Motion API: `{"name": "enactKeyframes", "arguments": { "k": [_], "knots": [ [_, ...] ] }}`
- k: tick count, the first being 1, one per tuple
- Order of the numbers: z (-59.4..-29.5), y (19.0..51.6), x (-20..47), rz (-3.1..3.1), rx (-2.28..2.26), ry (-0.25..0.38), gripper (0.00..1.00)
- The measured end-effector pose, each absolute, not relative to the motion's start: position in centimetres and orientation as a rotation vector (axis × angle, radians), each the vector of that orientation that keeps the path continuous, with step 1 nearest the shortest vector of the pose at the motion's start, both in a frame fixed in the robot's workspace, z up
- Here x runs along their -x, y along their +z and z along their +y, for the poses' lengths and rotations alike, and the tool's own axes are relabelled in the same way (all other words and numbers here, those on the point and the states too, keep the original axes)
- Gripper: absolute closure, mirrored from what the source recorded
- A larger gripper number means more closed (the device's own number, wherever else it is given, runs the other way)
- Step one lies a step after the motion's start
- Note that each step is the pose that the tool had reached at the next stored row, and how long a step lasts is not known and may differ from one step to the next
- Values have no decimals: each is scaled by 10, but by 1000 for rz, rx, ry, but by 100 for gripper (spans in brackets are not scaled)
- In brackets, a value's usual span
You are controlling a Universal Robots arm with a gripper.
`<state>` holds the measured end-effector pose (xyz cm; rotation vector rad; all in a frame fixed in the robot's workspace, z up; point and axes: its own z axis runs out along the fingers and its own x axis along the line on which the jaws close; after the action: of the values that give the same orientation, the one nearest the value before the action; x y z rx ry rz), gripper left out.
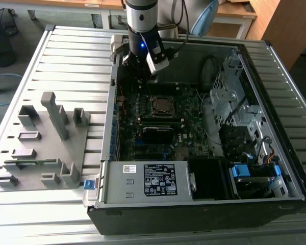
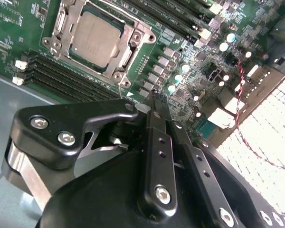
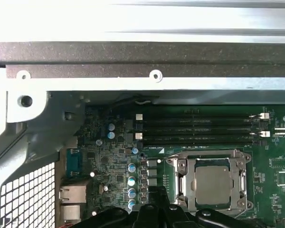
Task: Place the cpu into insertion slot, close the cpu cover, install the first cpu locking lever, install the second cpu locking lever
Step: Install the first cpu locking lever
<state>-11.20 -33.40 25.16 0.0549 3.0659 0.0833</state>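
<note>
The gripper (image 2: 160, 101) is seen in the second wrist view with its two black fingers (image 2: 155, 142) drawn together at the tips; nothing is held between them. Whether the tips touch the green motherboard (image 2: 16, 21) beneath them cannot be told. Just ahead of the tips a row of small square components (image 2: 154, 76) is found, and beyond these, apart from the gripper, the cpu (image 2: 96, 38) is seated in the insertion slot (image 1: 154, 100), its dull silver top facing up. The cpu cover (image 2: 92, 67) is laid flat around the chip, so that the top shows through the square opening. Long black memory slots (image 2: 61, 78) are set beside the socket. In the exterior view the arm (image 1: 142, 20) is held over the far part of the board inside the open computer case (image 1: 108, 132), with the socket nearer the board's middle. A grey fixture rack (image 1: 51, 138) is placed on the slatted table (image 1: 71, 51), at the exterior view's left of the case.
</note>
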Motion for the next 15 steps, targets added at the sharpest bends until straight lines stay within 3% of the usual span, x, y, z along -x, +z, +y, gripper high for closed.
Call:
{"name": "enactKeyframes", "arguments": {
  "k": [4,15],
  "knots": [
    [-334,252,112,3056,-56,113,89],
    [-334,251,116,3056,-56,114,89]
  ]
}}
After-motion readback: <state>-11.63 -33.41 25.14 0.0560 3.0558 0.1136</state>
